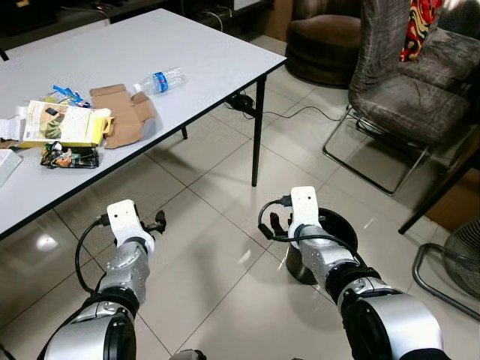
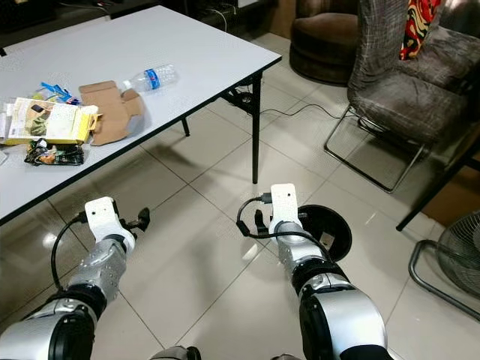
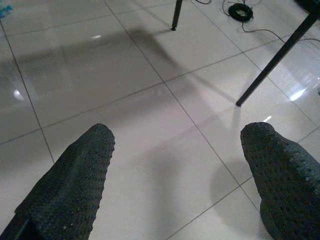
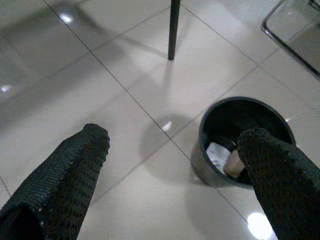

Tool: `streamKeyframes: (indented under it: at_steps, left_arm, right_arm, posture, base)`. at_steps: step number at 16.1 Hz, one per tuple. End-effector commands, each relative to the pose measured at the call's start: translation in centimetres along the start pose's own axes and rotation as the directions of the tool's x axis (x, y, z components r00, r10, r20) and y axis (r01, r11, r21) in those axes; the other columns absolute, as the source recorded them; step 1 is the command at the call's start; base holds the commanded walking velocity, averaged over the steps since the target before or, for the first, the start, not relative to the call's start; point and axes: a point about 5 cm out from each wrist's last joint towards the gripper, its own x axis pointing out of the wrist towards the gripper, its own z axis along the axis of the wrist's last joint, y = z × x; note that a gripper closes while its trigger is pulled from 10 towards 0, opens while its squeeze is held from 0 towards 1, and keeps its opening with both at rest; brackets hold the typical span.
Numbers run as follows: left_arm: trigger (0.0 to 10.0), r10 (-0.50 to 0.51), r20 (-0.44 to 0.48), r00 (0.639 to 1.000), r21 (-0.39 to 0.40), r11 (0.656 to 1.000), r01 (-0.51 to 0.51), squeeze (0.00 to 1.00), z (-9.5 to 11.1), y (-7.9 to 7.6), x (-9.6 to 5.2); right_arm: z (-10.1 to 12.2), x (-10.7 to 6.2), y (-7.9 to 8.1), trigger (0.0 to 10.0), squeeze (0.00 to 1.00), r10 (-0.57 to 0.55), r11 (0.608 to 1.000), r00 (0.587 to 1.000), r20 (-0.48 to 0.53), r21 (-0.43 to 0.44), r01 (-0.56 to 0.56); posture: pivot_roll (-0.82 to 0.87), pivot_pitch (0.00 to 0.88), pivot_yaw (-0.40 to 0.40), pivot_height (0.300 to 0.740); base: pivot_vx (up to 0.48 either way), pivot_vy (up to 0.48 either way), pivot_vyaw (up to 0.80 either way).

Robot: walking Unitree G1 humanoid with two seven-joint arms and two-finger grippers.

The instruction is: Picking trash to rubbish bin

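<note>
At the upper left of the head view a smooth grey table is seen, where trash is left: flat brown cardboard, a yellow box, a clear plastic bottle. At lower centre the round black bin already holds some scraps. Both the left gripper and right gripper are held empty, fingers apart.

White table; glossy pale tiled floor. Brown cardboard, clear bottle with blue label, yellow packet. Black bin. Grey patterned chair, red-patterned cushion.
</note>
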Motion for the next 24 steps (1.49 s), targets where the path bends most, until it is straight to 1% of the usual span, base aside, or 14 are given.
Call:
streamKeyframes:
  at_steps: [1,3,7,8,10,11,12,13,14,17,19,20,21,24]
  left_arm:
    - [10.0,0.002,-0.015,1.0,0.014,1.0,-0.002,0.0,-0.3,0.0,0.0]
    - [10.0,0.001,-0.023,1.0,0.024,1.0,0.0,0.0,-0.7,-0.1,-0.2]
    - [10.0,0.004,-0.042,0.999,0.032,0.999,-0.002,0.0,-1.4,-0.2,-0.4]
    - [10.0,0.002,-0.045,0.999,0.037,0.999,0.0,0.0,-1.5,-0.2,-0.4]
    - [10.0,-0.011,-0.039,0.999,0.054,0.998,0.013,0.0,-1.2,-0.6,-0.3]
    - [10.0,0.002,0.034,0.999,0.051,0.999,-0.003,0.0,-0.3,-0.7,-0.2]
    - [10.0,0.014,0.067,0.998,0.045,0.999,-0.017,0.0,0.1,-0.8,-0.2]
    - [10.0,0.006,0.06,0.998,0.054,0.998,-0.009,0.0,-0.1,-1.0,-0.2]
    - [10.0,-0.005,0.036,0.999,0.067,0.998,0.002,0.0,-0.7,-1.1,-0.3]
    - [10.0,-0.006,0.013,1.0,0.077,0.997,0.005,0.0,-1.2,-1.2,-0.4]
    - [10.0,-0.01,0.007,1.0,0.08,0.997,0.009,0.0,-1.5,-1.4,-0.5]
    - [10.0,-0.011,0.006,1.0,0.08,0.997,0.01,0.0,-1.5,-1.4,-0.5]
    - [10.0,-0.013,0.002,1.0,0.082,0.997,0.013,0.0,-1.6,-1.5,-0.5]
    - [10.0,-0.021,-0.001,1.0,0.09,0.996,0.021,0.0,-1.4,-1.8,-0.4]
  right_arm:
    - [-0.7,0.0,0.4,10.0,0.0,0.049,0.997,0.997,-0.054,0.062,-0.045]
    - [-0.8,-0.1,0.6,10.0,0.0,0.113,0.982,0.993,-0.044,0.16,-0.104]
    - [-1.7,-0.2,0.6,10.0,0.0,0.133,0.983,0.988,-0.076,0.139,-0.121]
    - [-1.9,-0.2,0.8,10.0,0.0,0.148,0.975,0.986,-0.082,0.179,-0.132]
    - [-1.6,-0.2,1.4,10.0,0.0,0.153,0.977,0.987,-0.045,0.159,-0.144]
    - [-1.6,-0.2,1.3,10.0,0.0,0.125,0.991,0.991,-0.035,0.055,-0.123]
    - [-1.8,-0.2,1.2,10.0,0.0,0.126,0.989,0.992,-0.025,0.084,-0.123]
    - [-2.0,-0.3,1.2,10.0,0.0,0.153,0.971,0.988,-0.015,0.19,-0.147]
    - [-2.4,-0.3,1.1,10.0,0.0,0.143,0.972,0.989,-0.032,0.193,-0.135]
    - [-3.0,-0.4,1.2,10.0,0.0,0.127,0.99,0.99,-0.061,0.077,-0.122]
    - [-3.3,-0.5,1.4,10.0,0.0,0.127,0.984,0.989,-0.072,0.138,-0.116]
    - [-3.1,-0.4,1.3,10.0,0.0,0.119,0.987,0.991,-0.061,0.116,-0.111]
    - [-3.2,-0.5,1.5,10.0,0.0,0.132,0.991,0.99,-0.056,0.015,-0.132]
    - [-3.5,-0.5,1.2,10.0,0.0,0.16,0.978,0.985,-0.058,0.148,-0.15]
  posture:
    - [-0.03,0.042,0.017,0.74]
    - [-0.03,0.044,0.016,0.74]
    - [-0.03,0.03,0.016,0.74]
    - [-0.03,0.013,0.015,0.74]
    - [-0.02,0.0,0.014,0.74]
    - [-0.02,0.0,0.017,0.74]
    - [-0.01,0.0,0.022,0.74]
    - [0.0,0.0,0.021,0.74]
    - [0.0,0.0,0.022,0.74]
    - [-0.01,0.0,0.025,0.74]
    - [-0.01,0.0,0.024,0.74]
    - [-0.01,0.0,0.024,0.74]
    - [-0.02,0.0,0.024,0.74]
    - [-0.02,0.0,0.028,0.74]
  base:
    - [0.0,0.0,0.0]
    - [0.0,0.0,0.0]
    - [0.0,0.0,0.0]
    - [0.0,0.0,0.0]
    - [0.0,0.0,0.0]
    - [0.0,0.0,0.0]
    - [0.0,0.0,0.0]
    - [0.0,0.0,0.0]
    - [0.0,0.0,0.0]
    - [0.0,0.0,0.0]
    - [0.0,0.0,0.0]
    - [0.0,0.0,0.0]
    - [0.0,0.0,0.0]
    - [0.0,0.0,0.0]
